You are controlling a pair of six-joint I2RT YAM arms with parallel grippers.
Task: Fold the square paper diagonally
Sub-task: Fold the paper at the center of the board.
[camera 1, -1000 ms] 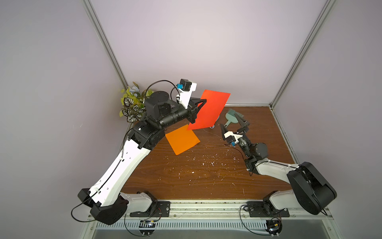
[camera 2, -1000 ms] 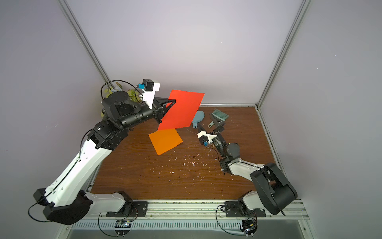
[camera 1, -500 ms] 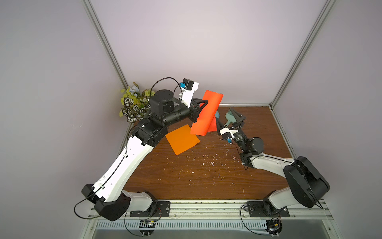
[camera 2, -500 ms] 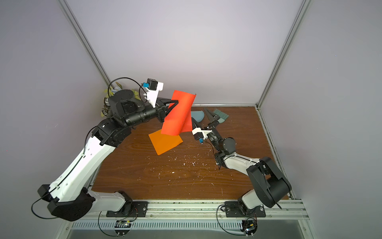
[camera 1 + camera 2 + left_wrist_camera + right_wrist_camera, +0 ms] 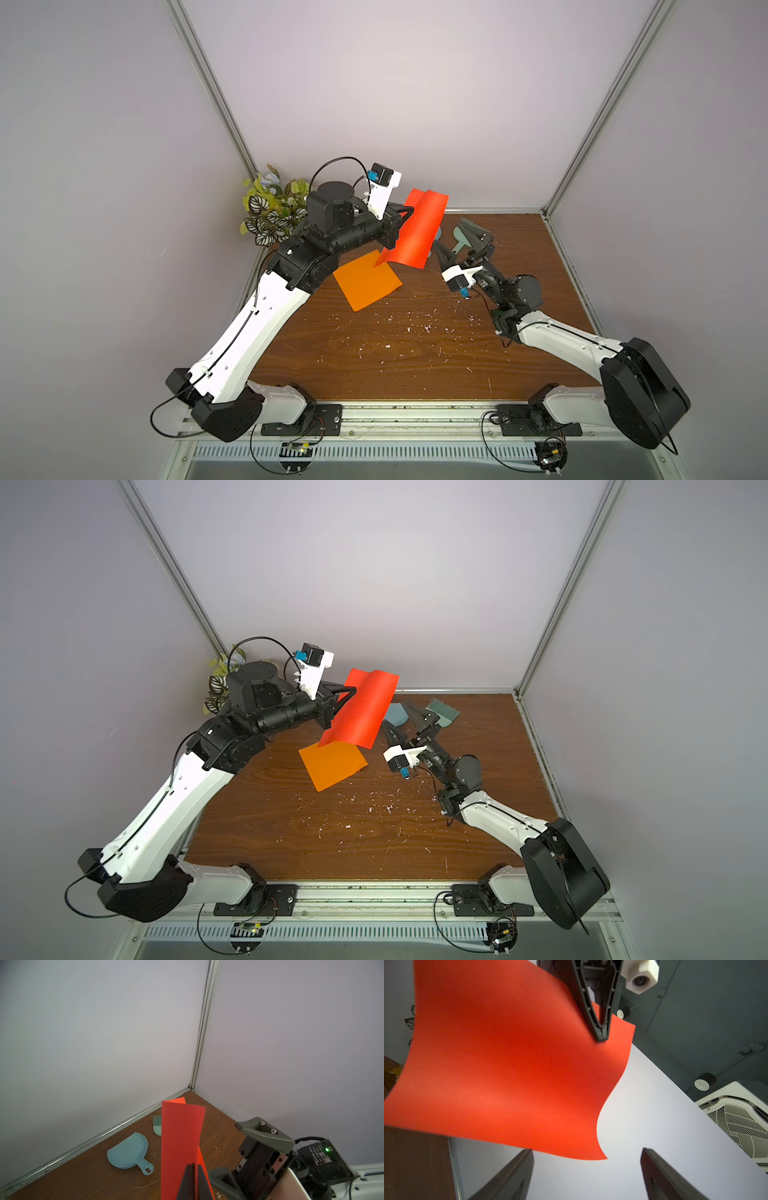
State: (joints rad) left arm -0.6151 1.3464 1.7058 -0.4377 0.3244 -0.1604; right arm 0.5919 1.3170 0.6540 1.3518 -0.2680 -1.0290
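In both top views your left hand pinches the red paper by its upper edge, so it hangs curled above the bench, beside the orange sheet. The left wrist view shows those jaws pressed together on it. In the right wrist view your right hand is spread under the free corner, probably to catch it.

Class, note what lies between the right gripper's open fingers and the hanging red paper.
Nothing. In the right wrist view, the open right gripper and the red paper have only air between them, plain wall behind.
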